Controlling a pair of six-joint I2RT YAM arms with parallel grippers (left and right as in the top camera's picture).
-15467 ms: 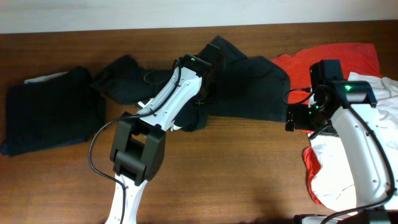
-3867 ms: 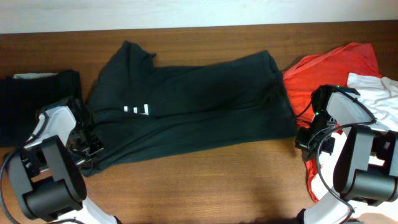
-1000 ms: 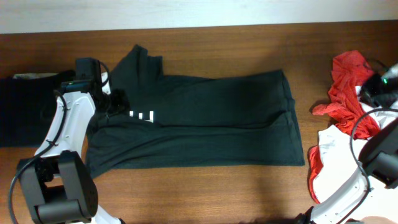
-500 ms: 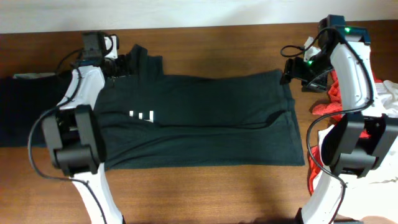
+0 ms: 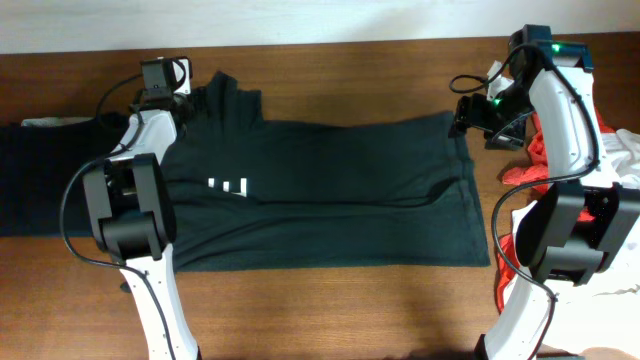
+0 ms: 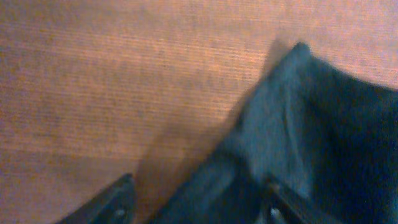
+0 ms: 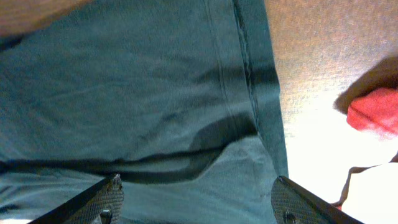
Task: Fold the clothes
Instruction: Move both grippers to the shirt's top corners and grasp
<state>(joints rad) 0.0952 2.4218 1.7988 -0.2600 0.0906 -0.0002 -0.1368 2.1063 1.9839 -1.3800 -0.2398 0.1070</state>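
Left gripper (image 6: 199, 190) shifting slightly toward the shirt (image 5: 320, 190), closing down at its sleeve, right gripper (image 7: 196, 186) hanging spread wide above the hem.

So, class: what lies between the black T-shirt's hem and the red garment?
A bare strip of wooden table separates black T-shirt and red garment, in overhead and right wrist views.

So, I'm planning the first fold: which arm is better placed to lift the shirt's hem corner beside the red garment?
Right. The right hand is at that corner of the black T-shirt, open over the hem. The left hand is at the opposite end, by the sleeve.
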